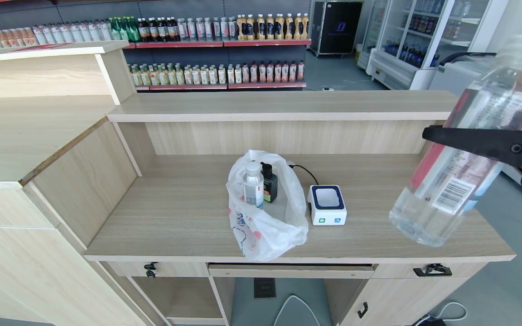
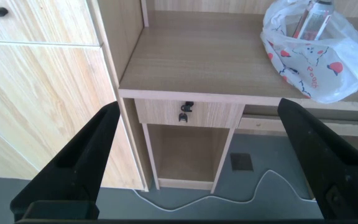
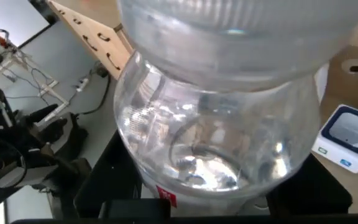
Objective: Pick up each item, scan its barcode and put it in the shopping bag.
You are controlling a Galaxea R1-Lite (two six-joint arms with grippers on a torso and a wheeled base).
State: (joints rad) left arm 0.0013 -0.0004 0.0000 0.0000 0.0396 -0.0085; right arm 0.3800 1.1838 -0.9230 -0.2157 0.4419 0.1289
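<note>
My right gripper (image 1: pixel 451 140) is shut on a clear water bottle (image 1: pixel 465 149), held tilted high above the counter's right end, its barcode label (image 1: pixel 453 194) facing the head camera. In the right wrist view the bottle (image 3: pixel 216 124) is up close, with the scanner (image 3: pixel 347 134) beyond it. The white scanner (image 1: pixel 327 204) with a blue frame sits mid-counter. Beside it lies the white shopping bag (image 1: pixel 265 226), holding a small clear bottle (image 1: pixel 253 183) and a dark bottle (image 1: pixel 268 181). My left gripper (image 2: pixel 199 109) is open and empty, above and in front of the counter's left drawer; the bag (image 2: pixel 316 56) lies farther off.
The wooden counter (image 1: pixel 175 217) has a raised ledge (image 1: pixel 279 106) along the back and a tall side cabinet (image 1: pixel 39 136) on the left. A cable (image 1: pixel 304 170) runs behind the scanner. Drawers with black handles (image 1: pixel 432 270) sit under the front edge.
</note>
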